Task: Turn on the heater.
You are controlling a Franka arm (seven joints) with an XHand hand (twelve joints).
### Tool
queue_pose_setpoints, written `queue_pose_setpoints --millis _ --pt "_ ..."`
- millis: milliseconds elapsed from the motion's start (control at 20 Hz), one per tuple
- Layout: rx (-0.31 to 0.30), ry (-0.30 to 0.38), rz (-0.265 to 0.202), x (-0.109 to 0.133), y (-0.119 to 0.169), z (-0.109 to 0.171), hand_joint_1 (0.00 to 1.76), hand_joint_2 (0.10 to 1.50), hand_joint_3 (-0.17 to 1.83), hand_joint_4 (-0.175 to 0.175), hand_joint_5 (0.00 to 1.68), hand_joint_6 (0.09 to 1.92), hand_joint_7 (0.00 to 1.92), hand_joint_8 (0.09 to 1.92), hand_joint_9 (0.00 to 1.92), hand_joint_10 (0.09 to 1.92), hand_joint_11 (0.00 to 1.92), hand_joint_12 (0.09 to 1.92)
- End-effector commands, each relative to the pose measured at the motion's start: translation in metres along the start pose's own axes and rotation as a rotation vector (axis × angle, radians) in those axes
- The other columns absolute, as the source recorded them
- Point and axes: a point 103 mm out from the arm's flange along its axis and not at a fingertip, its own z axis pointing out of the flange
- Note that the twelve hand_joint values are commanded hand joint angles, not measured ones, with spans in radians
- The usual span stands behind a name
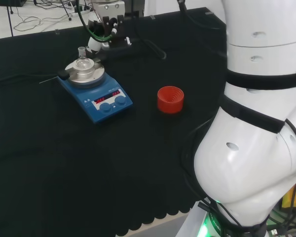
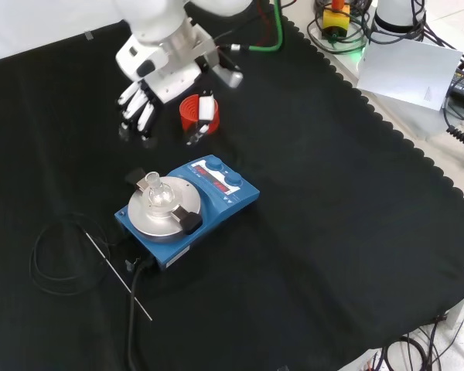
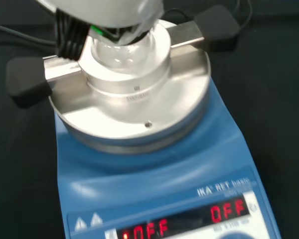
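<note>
- Front view, near to far: thin rod (image 2: pixel 117 277) and black cable (image 2: pixel 133 325) lie on cloth (image 2: pixel 309 255) nearest the camera, just left of heater (image 2: pixel 187 207).
- Heater: blue, oblong, mid-cloth. Long axis runs diagonally, round metal plate (image 2: pixel 161 219) at lower-left end, control panel w/ red displays and knobs (image 2: pixel 224 180) at upper-right end, pointing toward the arm.
- Clear flask (image 2: pixel 159 195) sits upright in the plate's block.
- Wide bare cloth to heater's right and below; scalloped cloth edge well apart on the right.
- Beyond heater: red ribbed ring (image 2: pixel 193 112), apart from the panel end.
- Hand (image 2: pixel 143 104) hangs above cloth beside the ring, up-left of heater, fingers fairly straight, pointing down, holding nothing, touching nothing.
- Head view: heater (image 1: pixel 95 91) left of centre, panel facing near-right; ring (image 1: pixel 170 99) to its right.
</note>
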Motion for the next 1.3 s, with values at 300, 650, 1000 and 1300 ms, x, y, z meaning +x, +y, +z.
queue_pose_setpoints --millis 300,650,1000,1300 --pt "-0.038 0.046 0.066 -0.025 -0.081 0.007 0.95 0.59 0.7 -0.046 0.56 0.76 0.19 0.72 0.43 0.72 0.16 1.41" --pt "0.031 0.024 0.073 -0.031 -0.118 0.045 0.95 0.61 0.7 -0.052 0.55 0.73 0.51 0.77 0.7 0.68 0.33 1.36" --pt "0.115 -0.019 0.05 -0.02 -0.13 0.08 1.0 0.63 0.71 -0.09 0.55 0.72 1.04 0.97 1.24 0.76 0.85 1.14" --pt "0.17 -0.044 0.032 -0.011 -0.13 0.106 1.07 0.68 0.69 -0.15 0.56 0.71 1.36 1.35 1.52 1.22 1.38 0.93"
